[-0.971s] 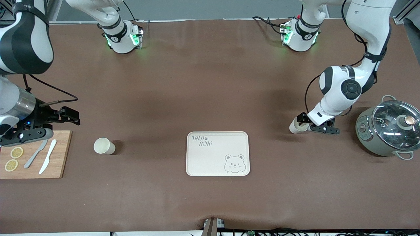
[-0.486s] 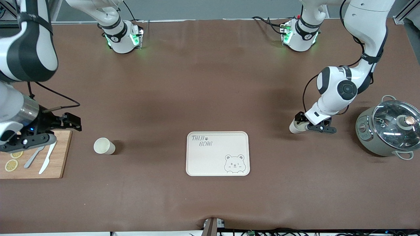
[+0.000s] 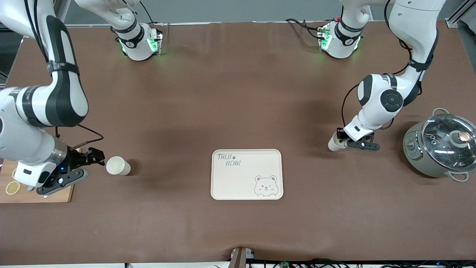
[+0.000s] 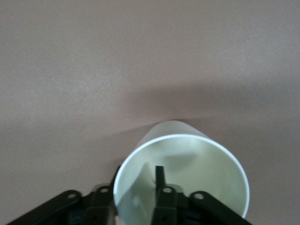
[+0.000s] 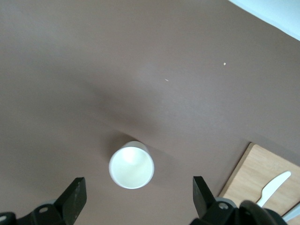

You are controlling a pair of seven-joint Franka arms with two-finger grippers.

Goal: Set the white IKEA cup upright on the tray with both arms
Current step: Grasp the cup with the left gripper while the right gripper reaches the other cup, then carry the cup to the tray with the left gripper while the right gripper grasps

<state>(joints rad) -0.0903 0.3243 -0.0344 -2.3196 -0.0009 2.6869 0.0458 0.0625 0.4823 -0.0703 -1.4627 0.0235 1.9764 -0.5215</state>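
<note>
Two white cups stand upright on the brown table. One cup point(image 3: 118, 165) stands between the wooden board and the cream tray point(image 3: 241, 182), its mouth facing up. My right gripper point(image 3: 93, 162) is open well above that cup and short of it. The right wrist view shows this cup point(image 5: 131, 165) ahead of the spread fingers point(image 5: 75, 199). The other cup point(image 3: 334, 143) stands toward the left arm's end. My left gripper point(image 3: 344, 143) is still closing on its rim. In the left wrist view one finger point(image 4: 160, 173) is inside this cup point(image 4: 187, 154), the other outside the wall.
A wooden cutting board point(image 3: 63, 193) with a lemon slice point(image 3: 12, 187) lies at the right arm's end, partly under the right wrist; a white knife point(image 5: 274, 185) lies on it. A grey-green pot with a glass lid point(image 3: 440, 145) stands at the left arm's end.
My right arm has swung from over the cutting board toward the cup and come lower, but is still high above it. My left arm has shifted slightly at its cup, which has barely moved.
</note>
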